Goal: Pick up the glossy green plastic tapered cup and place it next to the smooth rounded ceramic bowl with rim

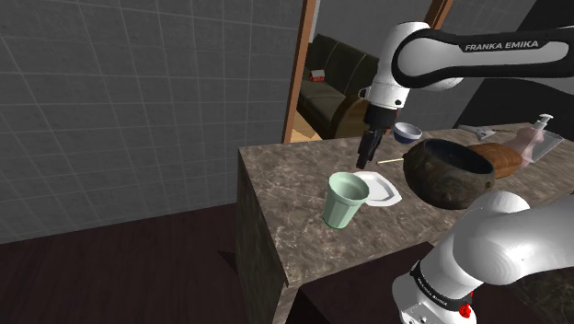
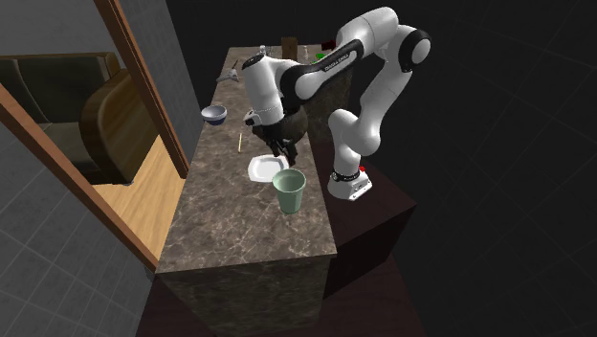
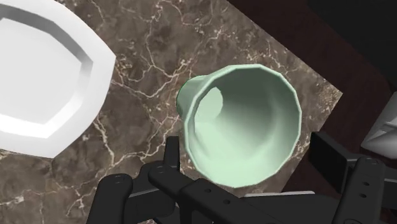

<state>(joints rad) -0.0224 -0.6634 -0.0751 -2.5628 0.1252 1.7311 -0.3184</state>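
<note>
- green cup [image 1: 345, 200] stands upright on the marble counter [image 1: 294, 184], near the edge at the shoulder view's left, not yet lifted.
- gripper [image 1: 367, 160] hangs above and just behind it; in the wrist view the fingers [image 3: 329, 156] are spread to either side of the cup's rim, touching nothing.
- white dish [image 1: 382, 190] lies just beside the cup.
- small bluish bowl [image 1: 408, 132], probably the goal, sits well apart, further back; descent, grasp, carry and placing are all left.

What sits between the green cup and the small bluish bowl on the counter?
The white plate lies between the green cup and the small bluish bowl, as the second exterior view shows plainly.
</note>
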